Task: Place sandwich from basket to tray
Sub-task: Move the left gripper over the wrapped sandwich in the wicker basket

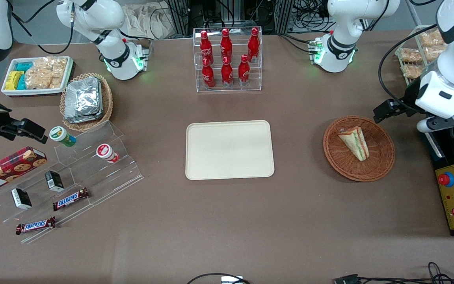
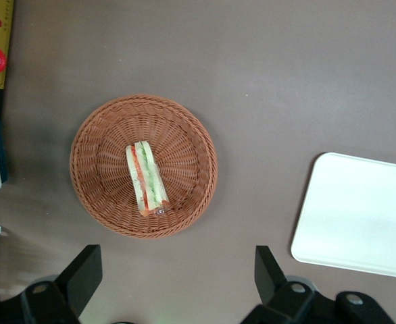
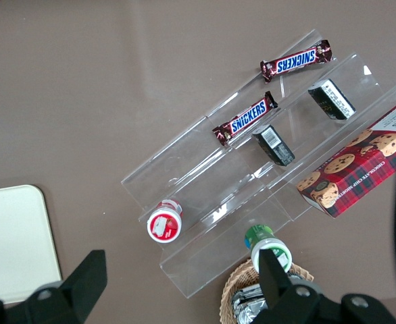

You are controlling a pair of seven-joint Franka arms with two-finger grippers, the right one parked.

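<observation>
While the sandwich (image 2: 146, 178) lies in the wicker basket (image 2: 96, 135), well apart from the tray (image 1: 229, 149), the gripper (image 2: 178, 273) hovers above the desk beside the basket, fingers (image 2: 83, 273) spread wide and empty, the wedge's long axis running toward the gap between them.

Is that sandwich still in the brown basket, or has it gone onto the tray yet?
Still in. The sandwich lies in the basket; the tray holds nothing. The gripper hangs above, fingers open.
</observation>
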